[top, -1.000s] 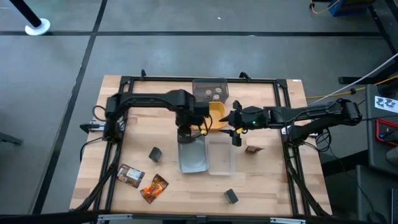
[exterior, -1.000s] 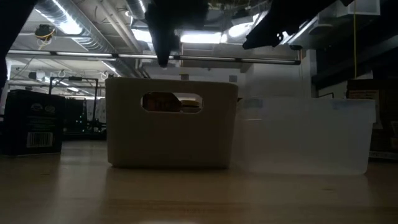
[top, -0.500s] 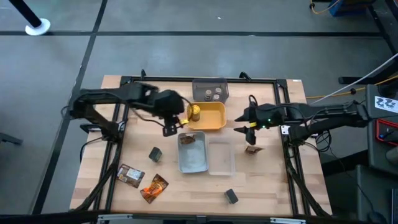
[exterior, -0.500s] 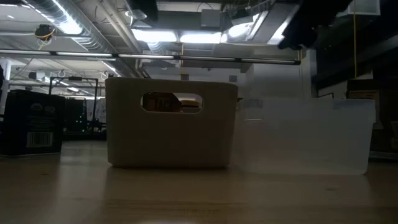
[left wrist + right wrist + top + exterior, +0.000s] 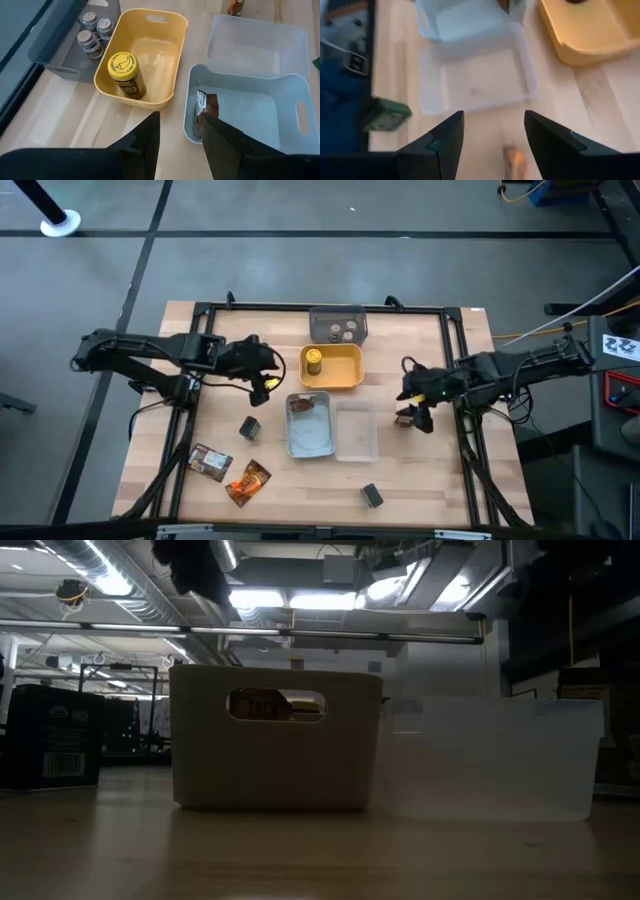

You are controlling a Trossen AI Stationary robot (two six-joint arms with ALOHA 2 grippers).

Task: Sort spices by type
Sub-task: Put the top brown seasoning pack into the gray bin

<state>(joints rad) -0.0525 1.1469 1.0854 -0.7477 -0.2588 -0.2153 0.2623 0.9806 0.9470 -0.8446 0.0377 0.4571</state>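
The right pincer point(image 5: 416, 412) hangs open and empty just over a small brown packet point(image 5: 405, 420) standing upright on the tabletop point(image 5: 440, 480) beside the clear tray point(image 5: 356, 430); it looks light and crinkly, so pinching its edges seems best.

Two slim black jointed arms, black cabling along them, left hand point(image 5: 262, 383) with dark wedge-shaped fingers point(image 5: 139, 146)

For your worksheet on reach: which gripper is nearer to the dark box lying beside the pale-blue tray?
Left. The left gripper hangs high above the table, a little behind the dark box. The right gripper is across both trays, over a small packet.
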